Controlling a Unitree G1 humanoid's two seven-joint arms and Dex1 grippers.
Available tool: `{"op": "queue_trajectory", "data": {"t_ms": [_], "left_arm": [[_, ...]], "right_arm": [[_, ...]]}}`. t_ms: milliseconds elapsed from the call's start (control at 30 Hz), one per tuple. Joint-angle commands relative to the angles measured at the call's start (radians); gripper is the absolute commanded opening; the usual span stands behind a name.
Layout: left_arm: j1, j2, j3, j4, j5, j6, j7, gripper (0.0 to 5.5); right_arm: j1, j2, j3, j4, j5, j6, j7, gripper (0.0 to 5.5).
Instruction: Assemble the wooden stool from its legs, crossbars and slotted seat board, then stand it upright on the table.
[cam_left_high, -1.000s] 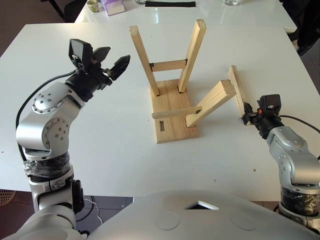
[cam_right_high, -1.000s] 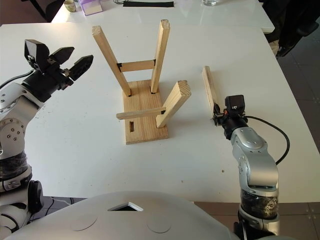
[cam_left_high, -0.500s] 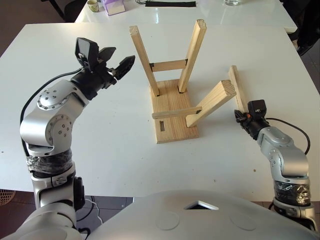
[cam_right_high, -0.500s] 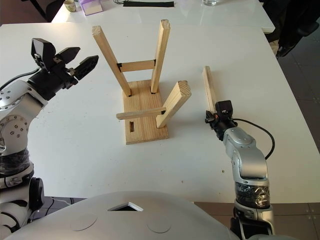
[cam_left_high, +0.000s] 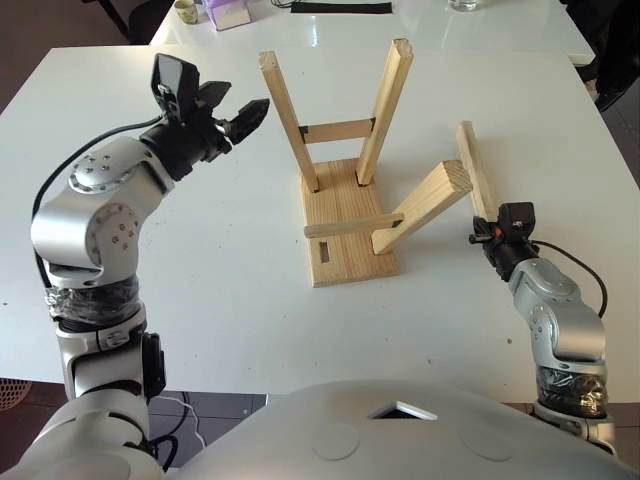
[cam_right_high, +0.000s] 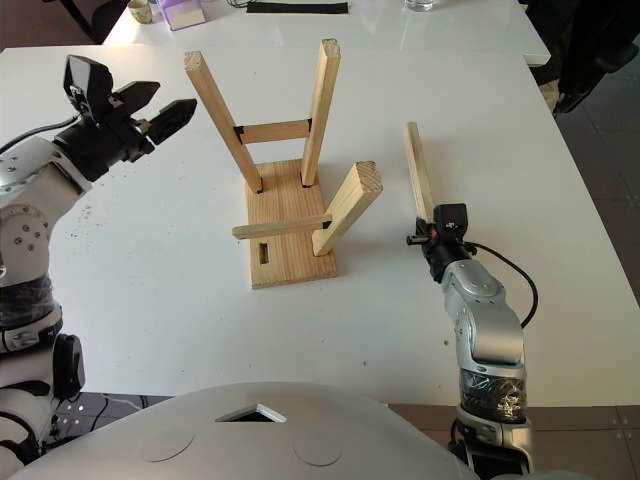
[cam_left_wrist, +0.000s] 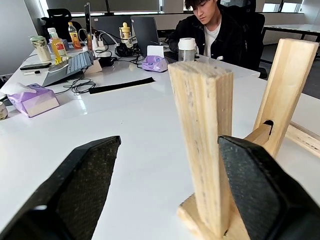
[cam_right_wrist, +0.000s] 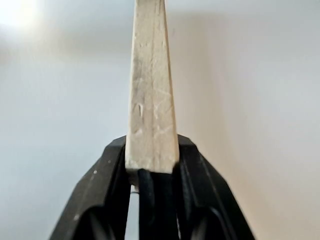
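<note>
The slotted seat board (cam_left_high: 349, 264) lies flat mid-table. Two legs (cam_left_high: 288, 120) (cam_left_high: 385, 110) stand upright in it, joined by a crossbar (cam_left_high: 338, 130). A thick leg (cam_left_high: 425, 205) with a second crossbar (cam_left_high: 350, 226) leans across the board's right side. A loose leg (cam_left_high: 473, 175) lies on the table to the right, and my right gripper (cam_left_high: 487, 232) is shut on its near end (cam_right_wrist: 151, 150). My left gripper (cam_left_high: 235, 118) hangs open above the table, left of the upright legs. Its fingers (cam_left_wrist: 80, 185) frame the nearer upright leg (cam_left_wrist: 202, 145) from a distance.
A second white table behind holds a purple tissue box (cam_left_high: 230, 12), a cup (cam_left_high: 186, 10) and a black strip (cam_left_high: 340, 8). The white table (cam_left_high: 220, 260) is bare to the left and in front of the board. Its right edge runs close to my right arm.
My left gripper has moved a little toward the upright legs, still open. My right wrist has swung inward while its gripper stays at the loose leg's near end.
</note>
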Motion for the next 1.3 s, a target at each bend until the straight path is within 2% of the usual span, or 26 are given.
{"op": "queue_trajectory", "data": {"t_ms": [33, 167, 400, 633, 933, 1300], "left_arm": [[-0.146, -0.033, 0.032, -0.028, -0.194, 0.097, -0.023, 4.19], [-0.285, -0.11, -0.008, 0.043, -0.315, 0.158, -0.001, 4.78], [-0.417, -0.249, 0.086, 0.261, -0.596, 0.184, 0.129, 4.79], [-0.467, -0.258, 0.083, 0.247, -0.688, 0.157, 0.169, 4.79], [-0.444, -0.229, 0.057, 0.193, -0.716, 0.126, 0.074, 4.79], [-0.376, -0.126, -0.005, 0.085, -0.674, 0.104, -0.121, 3.04]], "right_arm": [[-0.097, -0.082, -0.045, -0.044, -0.08, -0.242, -0.006, 1.04], [-0.208, -0.144, -0.04, -0.111, -0.15, -0.403, 0.006, 1.04], [-0.371, -0.189, 0.098, -0.207, -0.189, -0.577, 0.125, 1.04], [-0.406, -0.191, 0.137, -0.196, -0.158, -0.608, 0.21, 1.04], [-0.407, -0.19, 0.191, -0.154, -0.118, -0.64, 0.314, 1.04], [-0.467, -0.202, 0.151, -0.11, -0.094, -0.65, 0.351, 1.04]]}}
